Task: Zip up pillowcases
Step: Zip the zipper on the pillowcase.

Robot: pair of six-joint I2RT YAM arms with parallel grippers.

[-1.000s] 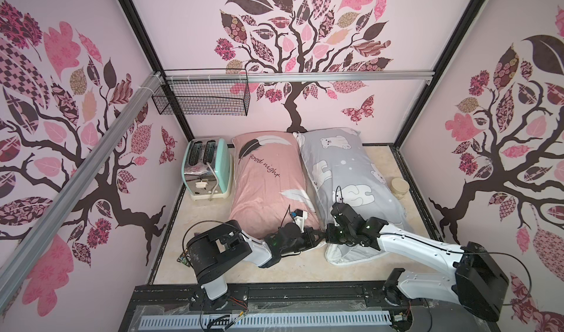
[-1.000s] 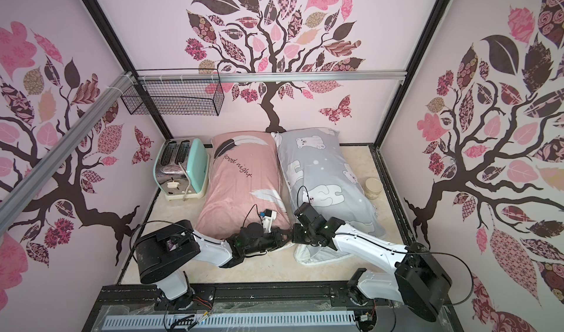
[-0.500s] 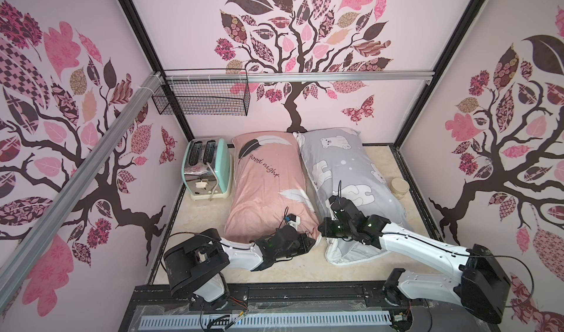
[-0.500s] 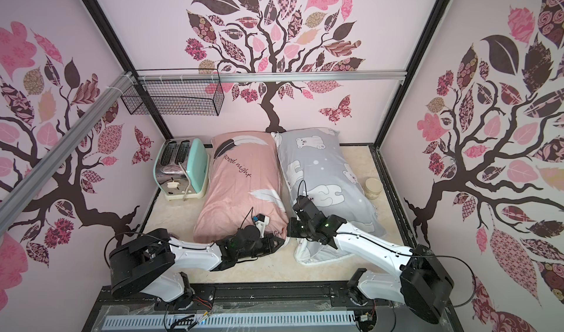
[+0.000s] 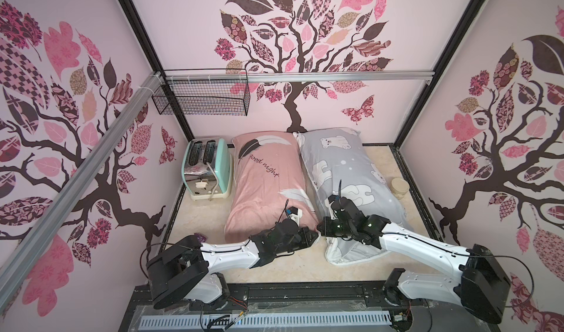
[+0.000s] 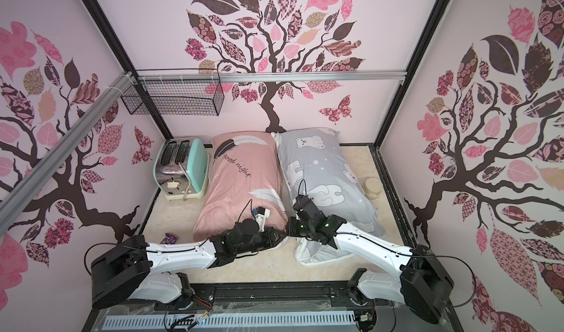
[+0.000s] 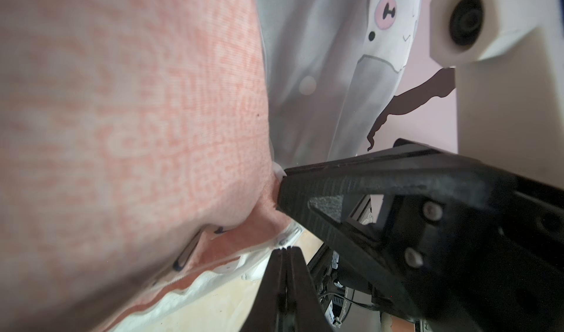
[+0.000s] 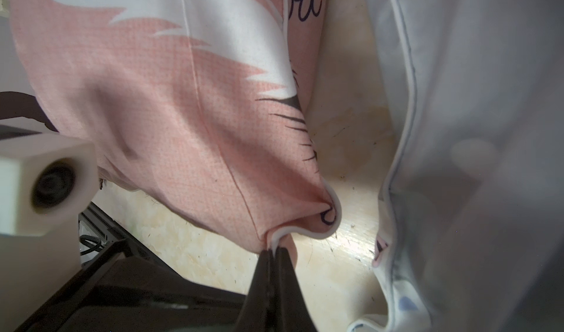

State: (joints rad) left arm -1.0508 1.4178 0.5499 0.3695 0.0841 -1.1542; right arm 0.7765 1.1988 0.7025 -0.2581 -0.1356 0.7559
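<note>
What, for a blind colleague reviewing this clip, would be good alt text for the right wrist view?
The right gripper pinches the white-piped corner of the pink pillowcase over the beige tabletop. The grey pillowcase lies alongside, a strip of tabletop between them. The left arm's camera is also in frame.

1. A mint-and-chrome toaster (image 5: 207,168) stands upright at ten o'clock on my beige table (image 5: 198,220).
2. A small round cream jar (image 5: 400,188) sits at two o'clock.
3. A purple wrapper (image 6: 171,238) lies at eight o'clock.
4. A black wire basket (image 5: 201,97) hangs at eleven o'clock.
</note>
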